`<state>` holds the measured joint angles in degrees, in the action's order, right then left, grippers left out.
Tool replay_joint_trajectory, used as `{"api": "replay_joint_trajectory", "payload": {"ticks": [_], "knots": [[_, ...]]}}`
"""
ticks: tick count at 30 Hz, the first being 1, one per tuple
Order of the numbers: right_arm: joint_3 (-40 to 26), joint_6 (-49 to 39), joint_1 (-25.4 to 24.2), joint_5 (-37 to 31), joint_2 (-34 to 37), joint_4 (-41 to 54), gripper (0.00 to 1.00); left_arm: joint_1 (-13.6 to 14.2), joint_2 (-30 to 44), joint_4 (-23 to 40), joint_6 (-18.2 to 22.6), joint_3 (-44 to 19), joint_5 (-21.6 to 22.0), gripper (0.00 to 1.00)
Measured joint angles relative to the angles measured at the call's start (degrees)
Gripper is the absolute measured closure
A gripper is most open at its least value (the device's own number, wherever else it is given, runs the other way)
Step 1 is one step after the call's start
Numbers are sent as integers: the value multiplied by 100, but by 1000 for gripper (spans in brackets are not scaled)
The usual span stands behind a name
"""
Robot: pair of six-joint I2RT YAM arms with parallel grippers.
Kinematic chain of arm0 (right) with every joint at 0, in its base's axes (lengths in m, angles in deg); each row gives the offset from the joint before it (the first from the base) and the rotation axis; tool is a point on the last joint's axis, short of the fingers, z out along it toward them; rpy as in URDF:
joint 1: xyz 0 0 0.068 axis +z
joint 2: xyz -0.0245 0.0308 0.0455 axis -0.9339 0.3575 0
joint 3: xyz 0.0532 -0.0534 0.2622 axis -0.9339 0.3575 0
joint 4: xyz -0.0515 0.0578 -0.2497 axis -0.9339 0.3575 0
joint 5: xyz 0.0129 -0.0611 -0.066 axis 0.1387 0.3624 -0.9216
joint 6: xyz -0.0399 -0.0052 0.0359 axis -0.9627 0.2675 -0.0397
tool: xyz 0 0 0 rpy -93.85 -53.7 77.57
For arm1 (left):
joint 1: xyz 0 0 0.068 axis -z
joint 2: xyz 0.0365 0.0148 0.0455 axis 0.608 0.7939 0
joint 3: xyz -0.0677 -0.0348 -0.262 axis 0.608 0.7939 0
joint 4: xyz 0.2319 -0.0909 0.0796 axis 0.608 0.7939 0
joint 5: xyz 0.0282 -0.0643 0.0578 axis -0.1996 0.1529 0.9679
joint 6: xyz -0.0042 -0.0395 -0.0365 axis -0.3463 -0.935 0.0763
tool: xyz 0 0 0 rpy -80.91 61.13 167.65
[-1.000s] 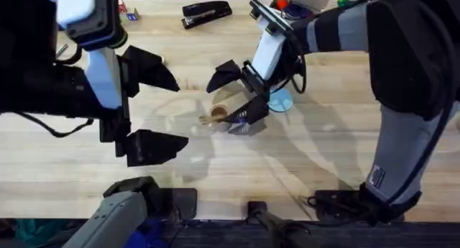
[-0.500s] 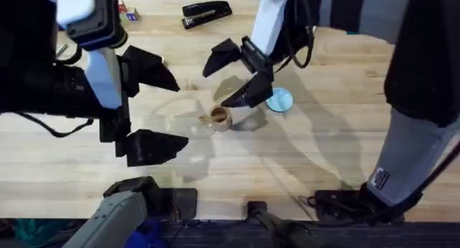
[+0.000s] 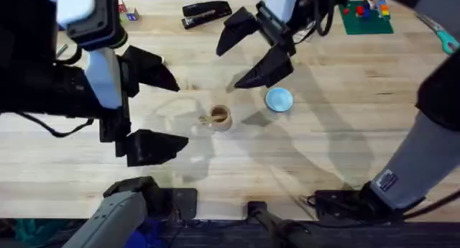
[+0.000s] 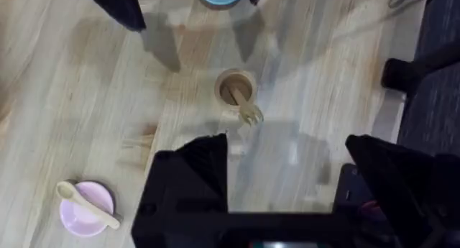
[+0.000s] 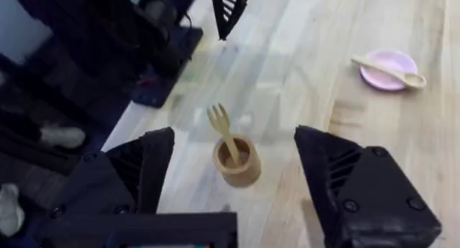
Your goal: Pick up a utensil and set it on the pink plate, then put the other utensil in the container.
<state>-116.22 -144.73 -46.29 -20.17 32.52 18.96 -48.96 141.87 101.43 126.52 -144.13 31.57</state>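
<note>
We see the wooden fork point(image 3: 213, 118) standing in the tan container point(image 3: 220, 117) near the middle of the table point(image 3: 323, 169), with the right gripper point(image 3: 251, 50) raised above and beyond it, toward the far edge, touching neither. Its black fingers are spread wide and hold nothing. In the right wrist view the container point(image 5: 236, 161) sits between and just ahead of that gripper's two fingers, well clear of both.

The left gripper point(image 3: 154, 108) hangs at the left side of the overhead view, also spread wide and empty, with the container off to its right. From the left wrist camera the container point(image 4: 236, 89) lies ahead of the gap between the fingers.

The fork point(image 5: 224, 134) leans rather than stands upright: handle down in the cup's hollow, tines up and out over the rim, its long axis tilted. In the overhead view the tines point(image 3: 205, 119) stick out toward the left arm's side.

The pink plate point(image 4: 86, 207) carries a wooden spoon point(image 4: 88, 204) laid across it, bowl at one rim and handle past the other; it rests well apart from the container. The light blue plate point(image 3: 279, 99) lies just to the right of the container.

The table is pale wood planking. A black stapler point(image 3: 206, 13) and a green board with coloured blocks point(image 3: 366, 14) sit along its far edge.
</note>
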Motion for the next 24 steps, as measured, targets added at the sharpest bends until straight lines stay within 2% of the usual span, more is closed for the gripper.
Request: {"api": "replay_joint_trajectory", "payload": {"ticks": [7,18,24], "knots": [[-384,1078,22,-1043,-520,15,5,0,0,0,0,-1,0,7],[-402,3093,13,-3068,-1547,-6,6,0,0,0,0,-1,0,7],[-402,3912,8,-4278,-2051,269,6,0,0,0,0,-1,0,7]]}}
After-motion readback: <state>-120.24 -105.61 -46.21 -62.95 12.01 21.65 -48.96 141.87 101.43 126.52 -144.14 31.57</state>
